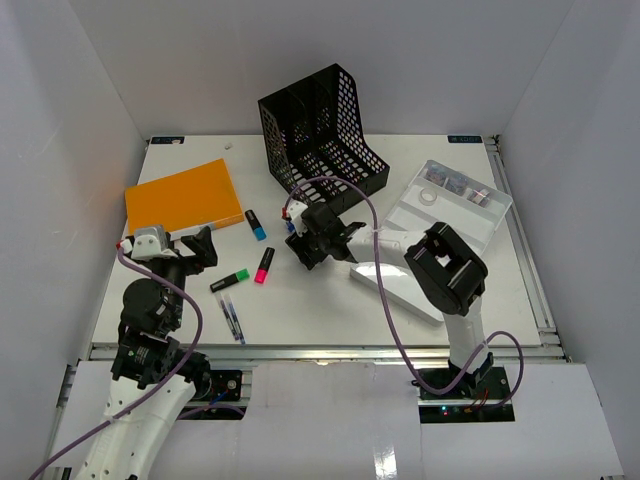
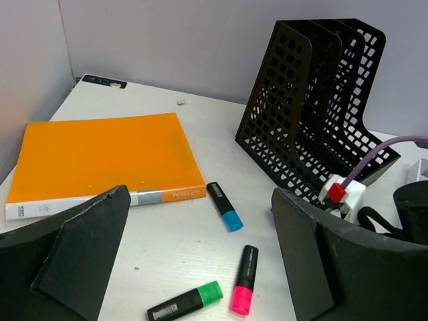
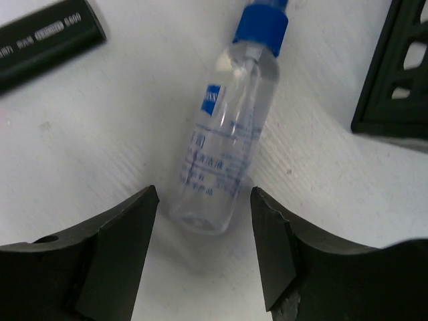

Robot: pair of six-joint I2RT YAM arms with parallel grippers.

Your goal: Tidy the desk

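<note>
The desk (image 1: 330, 310) is a white tabletop. My right gripper (image 1: 300, 243) is open and low over it. In the right wrist view the gripper (image 3: 204, 200) has a jaw on each side of the base of a clear spray bottle (image 3: 224, 147) with a blue cap, lying flat beside the black file rack (image 1: 322, 130). My left gripper (image 1: 205, 246) is open and empty, above the desk near the orange folder (image 1: 183, 197). In the left wrist view, ahead of the gripper (image 2: 200, 195), lie blue (image 2: 224, 206), pink (image 2: 244, 279) and green (image 2: 186, 302) highlighters.
A clear compartmented tray (image 1: 450, 200) holding small items stands at the back right. A white flat piece (image 1: 400, 285) lies under the right arm. Two pens (image 1: 232, 318) lie near the front edge. A highlighter's black body (image 3: 47, 33) lies left of the bottle.
</note>
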